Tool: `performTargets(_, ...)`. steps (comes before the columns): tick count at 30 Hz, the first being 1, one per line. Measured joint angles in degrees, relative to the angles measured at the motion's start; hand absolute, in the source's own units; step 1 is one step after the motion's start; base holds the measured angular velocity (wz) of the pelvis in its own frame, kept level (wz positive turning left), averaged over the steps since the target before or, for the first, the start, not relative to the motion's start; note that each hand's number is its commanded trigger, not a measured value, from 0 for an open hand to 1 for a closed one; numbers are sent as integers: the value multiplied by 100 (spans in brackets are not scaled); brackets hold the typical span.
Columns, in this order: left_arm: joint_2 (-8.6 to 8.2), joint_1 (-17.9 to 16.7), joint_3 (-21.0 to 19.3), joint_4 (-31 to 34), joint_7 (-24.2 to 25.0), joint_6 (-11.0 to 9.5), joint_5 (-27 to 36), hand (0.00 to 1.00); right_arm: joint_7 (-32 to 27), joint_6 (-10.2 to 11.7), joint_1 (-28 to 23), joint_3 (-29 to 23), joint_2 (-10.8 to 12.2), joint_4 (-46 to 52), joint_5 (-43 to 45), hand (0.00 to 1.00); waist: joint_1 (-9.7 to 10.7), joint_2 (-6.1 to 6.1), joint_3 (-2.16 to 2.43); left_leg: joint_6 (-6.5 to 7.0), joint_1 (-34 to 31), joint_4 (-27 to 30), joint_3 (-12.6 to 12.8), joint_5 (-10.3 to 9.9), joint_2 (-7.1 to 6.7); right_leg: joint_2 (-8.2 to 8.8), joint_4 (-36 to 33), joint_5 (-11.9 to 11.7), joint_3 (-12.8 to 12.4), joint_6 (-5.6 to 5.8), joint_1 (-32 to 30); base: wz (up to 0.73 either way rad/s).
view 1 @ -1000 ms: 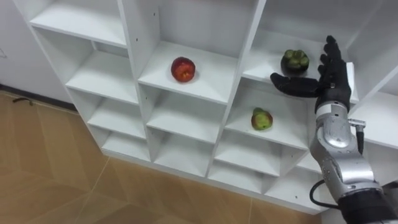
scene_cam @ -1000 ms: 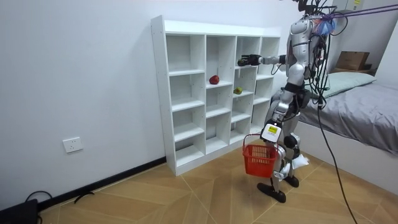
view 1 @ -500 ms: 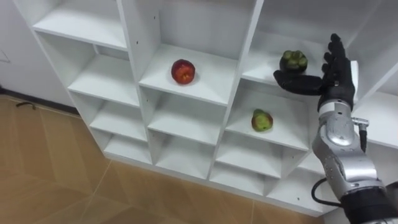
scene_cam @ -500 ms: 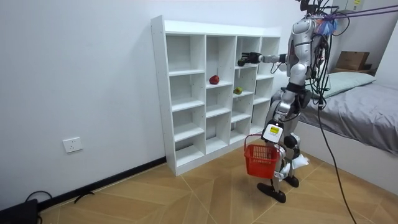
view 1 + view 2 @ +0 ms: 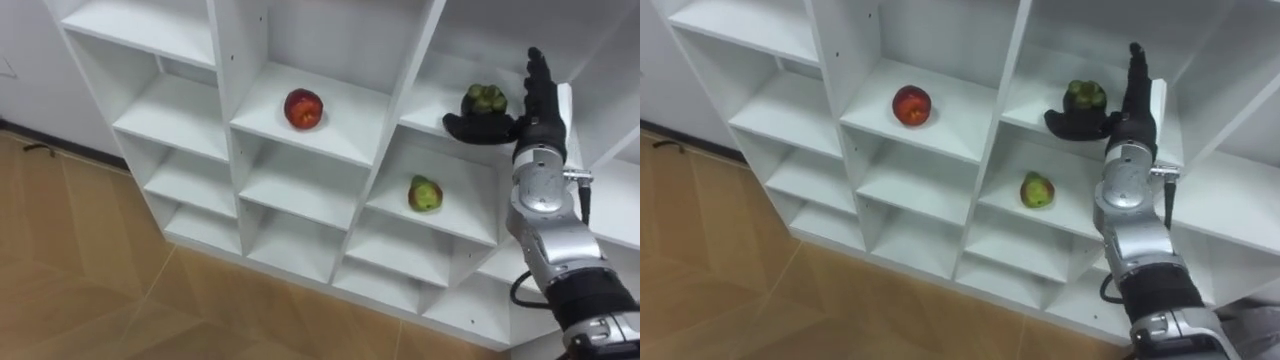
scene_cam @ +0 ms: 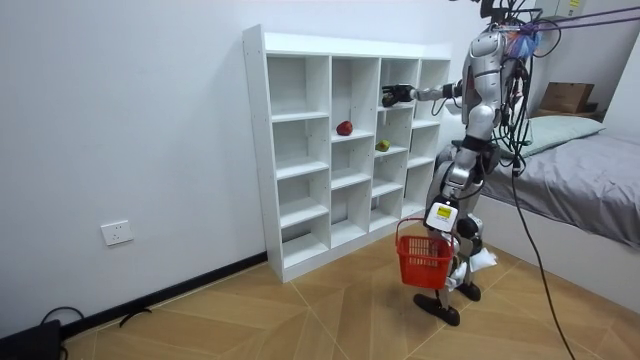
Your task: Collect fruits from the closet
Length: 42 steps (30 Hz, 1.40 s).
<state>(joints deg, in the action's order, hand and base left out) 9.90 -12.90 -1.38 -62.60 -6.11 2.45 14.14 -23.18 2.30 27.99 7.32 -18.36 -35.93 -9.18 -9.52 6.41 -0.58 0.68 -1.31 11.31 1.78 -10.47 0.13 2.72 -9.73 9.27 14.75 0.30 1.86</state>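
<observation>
Stance: I have the robot upright on the wood floor [image 6: 300, 320], facing the closet [image 5: 225, 60] at the room view's right end, with the bed [image 6: 590, 180] behind it.
Right robot hand [image 5: 532, 122]: raised into the upper compartment of the third column in the eye views, released, fingers straight and pointing up, thumb stretched out to the left.
Dark fruit [image 5: 486, 98]: it sits on that compartment's shelf, just left of the palm and just above the thumb. I cannot tell whether the robot hand touches it.
Green fruit [image 5: 425, 193]: it lies one compartment lower in the same column, well clear of the robot hand.
Apple [image 5: 303, 108]: red, alone on a shelf one column to the left, about level with the dark fruit.
Left robot hand [image 6: 437, 213]: down at the robot's side in the room view, grasping the handle of the basket [image 6: 423, 258].
Basket: red, hanging near knee height, apart from the closet. From here I cannot see into it.
Fruits: all three I can see are on closet shelves.
</observation>
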Motion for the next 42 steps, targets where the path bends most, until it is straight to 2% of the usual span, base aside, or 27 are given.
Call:
performTargets(2,6,0,58,10,-2,0,0,100,-4,0,16,32,-13,-4,30,0,-10,14,-11,0,-2,0,-2,0,0,0,1,0,3,0,0,0)
performTargets(6,14,15,58,20,-2,1,-3,100,-5,1,16,35,-12,-12,77,0,-29,30,-65,-1,-15,0,-8,-1,0,1,0,0,10,0,0,0)
performTargets(11,15,14,57,50,-2,12,-14,100,-28,1,16,34,-16,-14,79,0,-29,27,-64,-5,-65,7,-11,1,2,-3,-5,-4,11,-6,-55,0)
performTargets(12,15,14,57,68,-2,13,-14,100,-55,1,16,34,-18,-14,79,50,-27,26,-62,-7,-102,25,-11,5,2,-3,-4,-8,11,-13,-83,0)
performTargets(13,15,14,57,72,-2,13,-14,100,-61,1,16,34,-18,-14,79,86,-26,25,-62,-7,-105,35,-11,5,2,-4,-3,-9,11,-14,-90,0)
performTargets(14,15,13,57,71,-4,17,-14,100,-64,1,16,34,-18,-14,79,100,-24,18,-59,-7,-104,37,-11,5,3,-4,-3,-10,11,-14,-93,0)
performTargets(19,16,15,58,71,-5,33,-11,100,-59,10,18,34,-25,-102,86,100,-25,9,-51,-8,-99,36,-18,6,8,-7,-2,-10,15,-15,-92,0)
performTargets(25,21,14,58,70,-3,131,-12,100,-121,5,237,31,-75,-429,397,100,-25,-5,11,-9,-81,35,-17,6,8,-8,0,-10,15,-16,-78,0)
performTargets(29,21,14,58,71,-5,132,-12,100,-103,3,245,33,-147,-432,449,100,-38,-6,12,-9,-66,29,-17,7,8,-9,0,-10,16,-16,-68,0)
performTargets(39,21,32,51,193,-100,130,-8,100,103,2,246,39,-156,-427,455,100,-36,37,9,-10,-12,-28,31,7,12,-10,0,-10,-43,-15,-62,-1)
performTargets(42,22,167,53,218,-98,127,81,100,154,2,246,41,-175,-427,578,100,-37,76,-15,-9,-11,-29,39,8,11,-9,1,-10,-44,-15,-65,0)
